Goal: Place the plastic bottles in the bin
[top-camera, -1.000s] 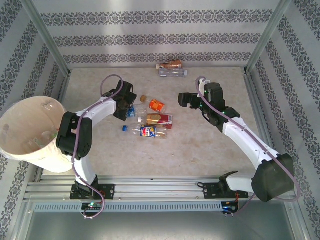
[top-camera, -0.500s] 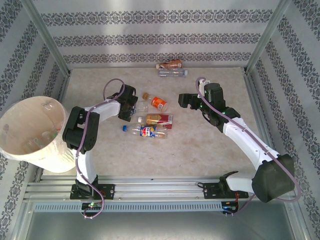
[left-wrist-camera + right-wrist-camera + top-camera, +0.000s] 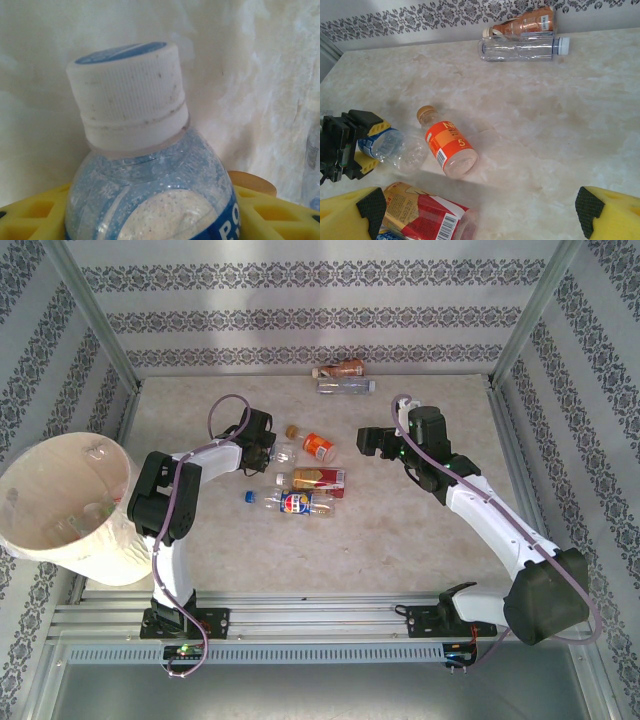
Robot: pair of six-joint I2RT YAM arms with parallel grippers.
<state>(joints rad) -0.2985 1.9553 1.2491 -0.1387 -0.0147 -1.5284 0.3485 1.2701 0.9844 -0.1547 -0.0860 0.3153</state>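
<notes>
My left jaws are drawn in narrow on the blue-labelled bottle, their yellow pads against its two sides, with its white cap close before my wrist camera. It looks to be lying on the worktop, so I judge this one gripped but not yet carried. My right jaws stand wide apart and hold nothing. Reading the overhead view as a dial with 12 at the far wall, they hang just toward 1 o'clock of the worktop's middle, and the gripped bottle sits toward 10 o'clock. Just beside it at 3 o'clock lies the orange-labelled bottle. At its 5 o'clock is the red-and-gold bottle, and just nearer me is a clear bottle with a blue, yellow and red label. Out at 12 o'clock, against the wall, the brown bottle and the plain clear bottle lie side by side. The bin stands at 8 o'clock, off the worktop's left edge and well apart from all of them. Inside it I make out a few pale clear shapes, which I take for bottles already in, though I cannot count them. By my reckoning some of the job is done and six bottles remain outside the bin, the gripped one first.
</notes>
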